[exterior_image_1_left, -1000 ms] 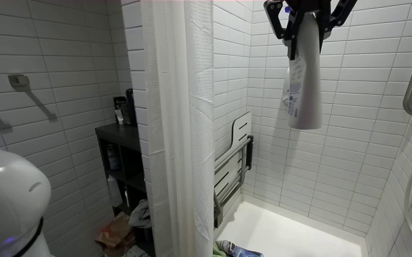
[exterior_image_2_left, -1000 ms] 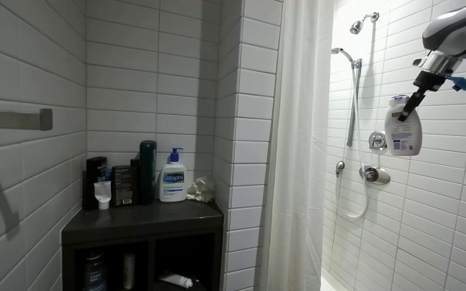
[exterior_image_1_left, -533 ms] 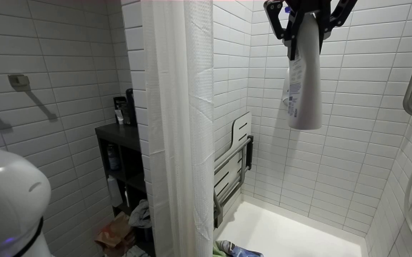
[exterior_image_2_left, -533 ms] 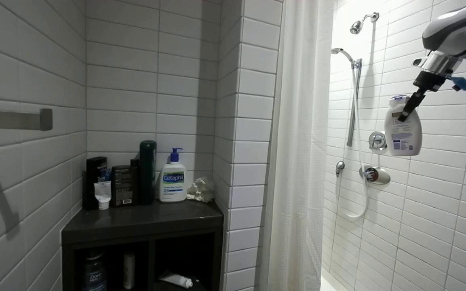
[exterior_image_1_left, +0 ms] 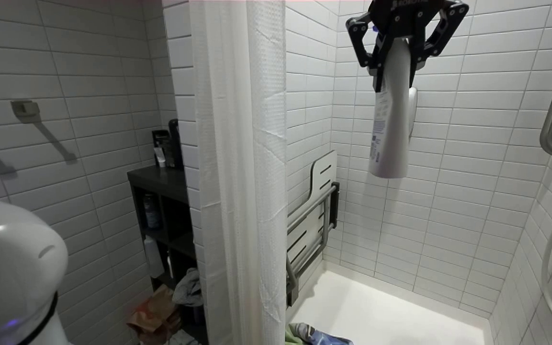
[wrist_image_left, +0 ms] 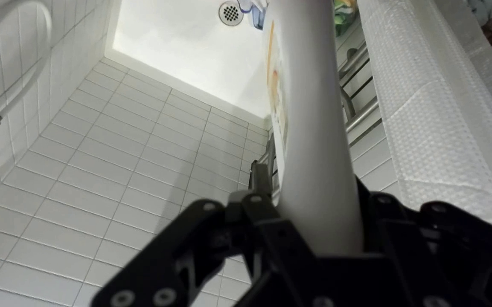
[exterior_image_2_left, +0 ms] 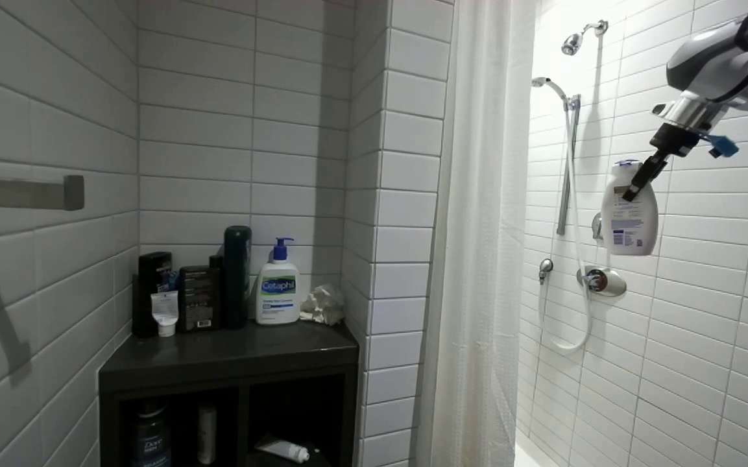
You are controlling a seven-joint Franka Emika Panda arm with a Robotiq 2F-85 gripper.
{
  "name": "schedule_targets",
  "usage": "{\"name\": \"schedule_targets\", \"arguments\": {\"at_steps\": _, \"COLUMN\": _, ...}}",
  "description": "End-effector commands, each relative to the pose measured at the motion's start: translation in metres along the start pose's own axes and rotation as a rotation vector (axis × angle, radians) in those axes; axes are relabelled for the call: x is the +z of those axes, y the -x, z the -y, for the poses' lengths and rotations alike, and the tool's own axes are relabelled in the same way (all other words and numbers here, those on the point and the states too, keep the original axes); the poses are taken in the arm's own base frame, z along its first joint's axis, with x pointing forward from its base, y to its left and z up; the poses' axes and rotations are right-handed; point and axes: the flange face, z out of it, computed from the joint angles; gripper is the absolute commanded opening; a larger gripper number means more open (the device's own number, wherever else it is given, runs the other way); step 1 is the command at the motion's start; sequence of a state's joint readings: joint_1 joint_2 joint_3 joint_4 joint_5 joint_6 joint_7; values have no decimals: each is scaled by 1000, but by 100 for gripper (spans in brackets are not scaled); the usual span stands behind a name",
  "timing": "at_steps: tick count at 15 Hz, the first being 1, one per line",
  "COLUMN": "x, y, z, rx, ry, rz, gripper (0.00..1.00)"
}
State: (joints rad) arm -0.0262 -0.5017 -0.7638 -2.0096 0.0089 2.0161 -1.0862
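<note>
The black gripper [exterior_image_1_left: 394, 86] up there in the shower has a white bottle [exterior_image_1_left: 391, 124] clamped between its two fingers [exterior_image_1_left: 377, 82], one laid against each broad face. From where I stand, the grip sits on the upper part of the body: a fingertip ends at the top of the printed label [exterior_image_2_left: 628, 224], and most of the bottle hangs below the fingertips, its base free in the air above the white shower floor [exterior_image_1_left: 376, 306]. The blue top [exterior_image_2_left: 627, 163] pokes out just beside the gripper. The bottle is close to upright, leaning only a little, while the robot arm [exterior_image_2_left: 711, 71] comes down to it at a slant. In the wrist view its smooth narrow side runs out from between the fingers to the top edge, with the floor drain [wrist_image_left: 231, 13] well below. The folded shower seat [exterior_image_1_left: 304, 235] is lower down, by the wall and apart from the bottle, and the pale curtain [exterior_image_1_left: 237, 167] falls off to one side, apart from it as well. Past that curtain, a blue-pumped Cetaphil bottle [exterior_image_2_left: 277, 295] stands beside a tall dark green bottle [exterior_image_2_left: 237, 279] on the shelf unit [exterior_image_2_left: 231, 353], well away from the gripper.
</note>
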Motion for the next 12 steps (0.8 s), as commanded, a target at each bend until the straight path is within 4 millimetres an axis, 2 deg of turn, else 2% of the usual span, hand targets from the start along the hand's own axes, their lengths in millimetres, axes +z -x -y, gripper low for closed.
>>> {"name": "schedule_targets", "arguments": {"at_steps": 1, "x": 25, "y": -22, "z": -6, "rx": -6, "ry": 15, "rz": -64, "gripper": 16}}
{"name": "schedule_targets", "arguments": {"at_steps": 7, "x": 89, "y": -53, "z": -5, "rx": -30, "ry": 41, "rz": -127, "gripper": 16}}
{"name": "schedule_targets", "arguments": {"at_steps": 12, "x": 144, "y": -56, "z": 1, "rx": -100, "ry": 31, "rz": -84, "gripper": 16}}
